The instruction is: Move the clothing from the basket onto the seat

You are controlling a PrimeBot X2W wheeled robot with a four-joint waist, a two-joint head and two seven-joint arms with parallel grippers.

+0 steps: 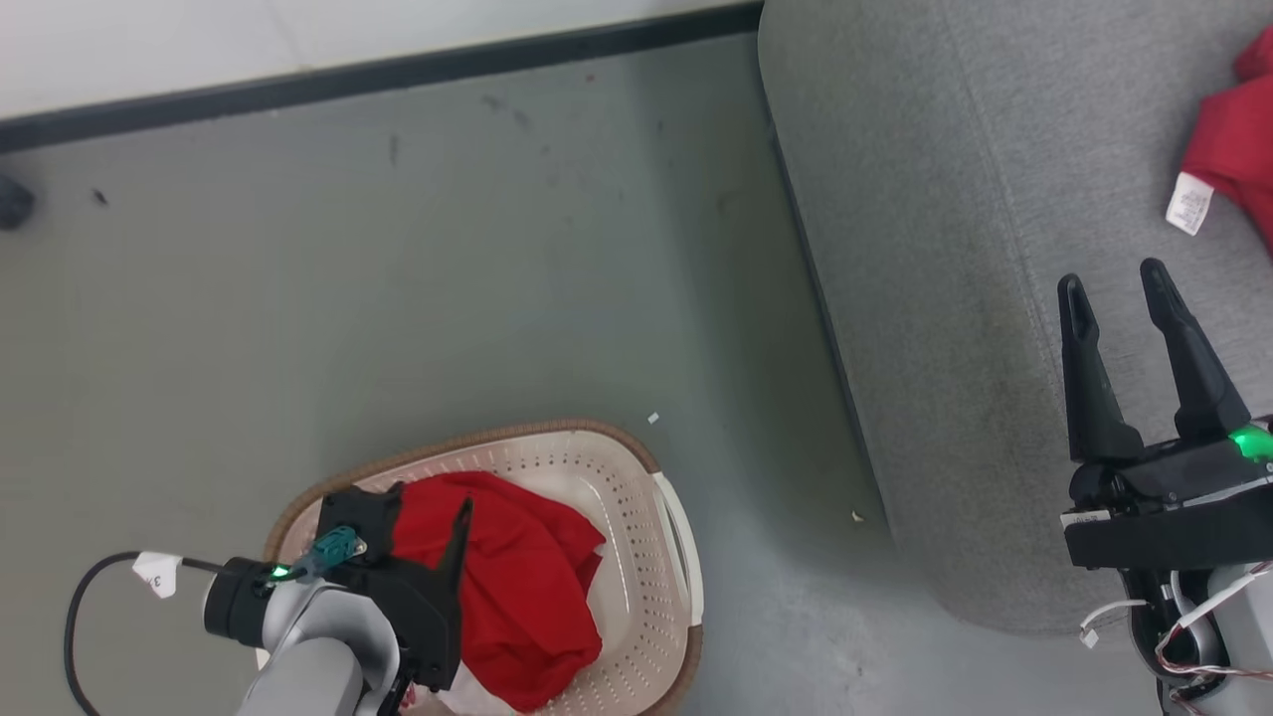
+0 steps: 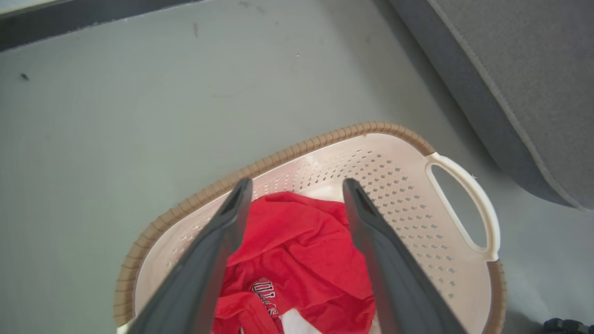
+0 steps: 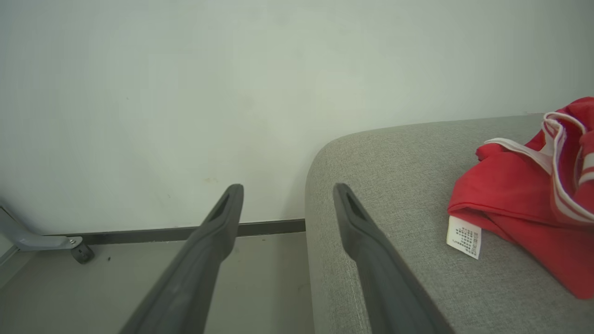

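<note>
Where clothing (image 2: 301,241) folds in basket (image 2: 408,199), txt (image 2: 265,293) reads "ULLS".

Crumpled red clothing (image 1: 517,587) in cream basket (image 1: 641,567); another garment (image 1: 1233,139) on grey seat (image 1: 945,249).

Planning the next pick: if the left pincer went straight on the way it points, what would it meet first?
Probably the red clothing in the basket; the open left pincer hangs above it, though depth is unclear.
</note>
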